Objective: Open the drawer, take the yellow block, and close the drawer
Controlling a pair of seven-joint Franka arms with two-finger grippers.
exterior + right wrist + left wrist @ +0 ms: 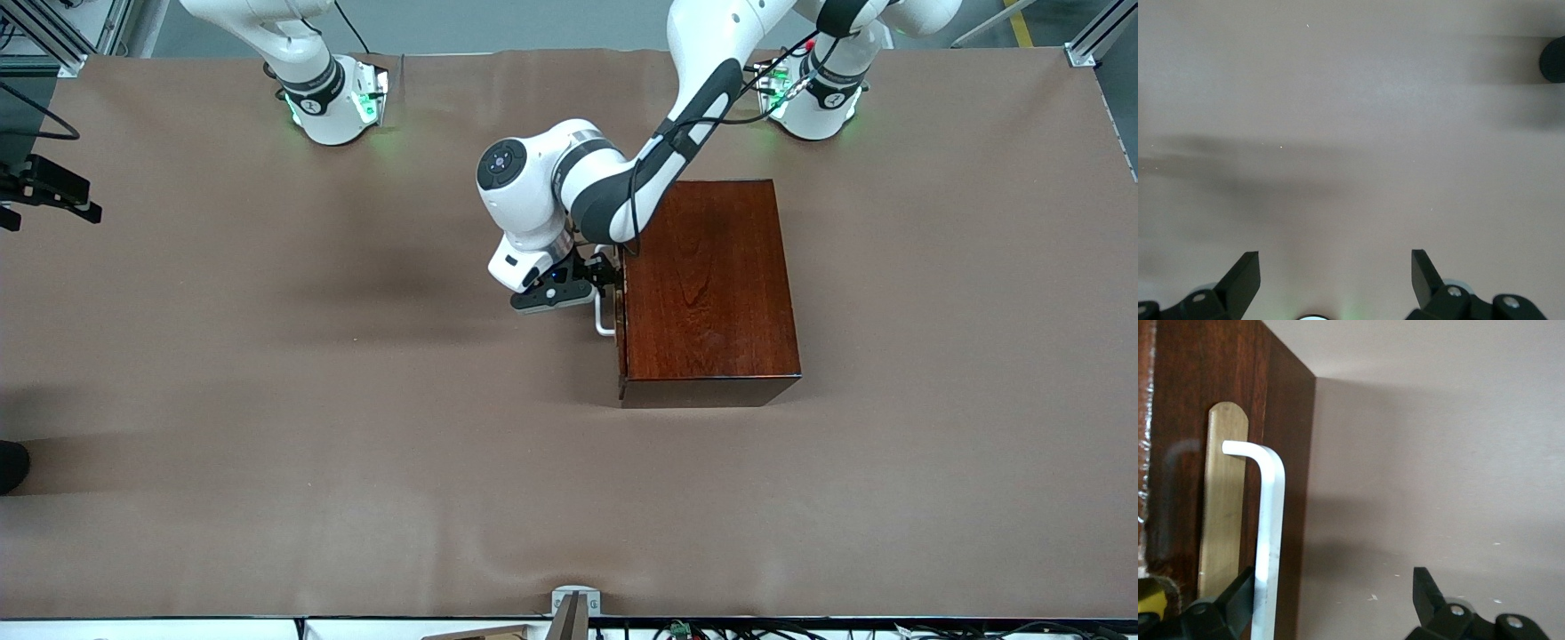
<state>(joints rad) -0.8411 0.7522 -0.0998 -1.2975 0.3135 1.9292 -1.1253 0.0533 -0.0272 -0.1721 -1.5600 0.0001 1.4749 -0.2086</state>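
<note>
The mahogany box (pixel 711 284) stands on the table near the left arm's base. Its drawer (pixel 621 342) is shut, the dark front flush with the box and facing the right arm's end of the table. The white U-shaped handle (pixel 604 317) sticks out from it. My left gripper (pixel 597 271) is at the handle. In the left wrist view the left gripper (pixel 1331 590) is open, and the handle (pixel 1271 520) lies between the fingers, close against one finger (pixel 1238 593). The drawer front (pixel 1178 453) carries a light wooden strip. The yellow block is partly hidden. My right gripper (pixel 1335 267) is open and empty over bare table.
The brown table cloth (pixel 356 427) spreads wide around the box. My black right gripper hangs high above the table at the right arm's end. A dark round object (pixel 1553 59) shows at the edge of the right wrist view.
</note>
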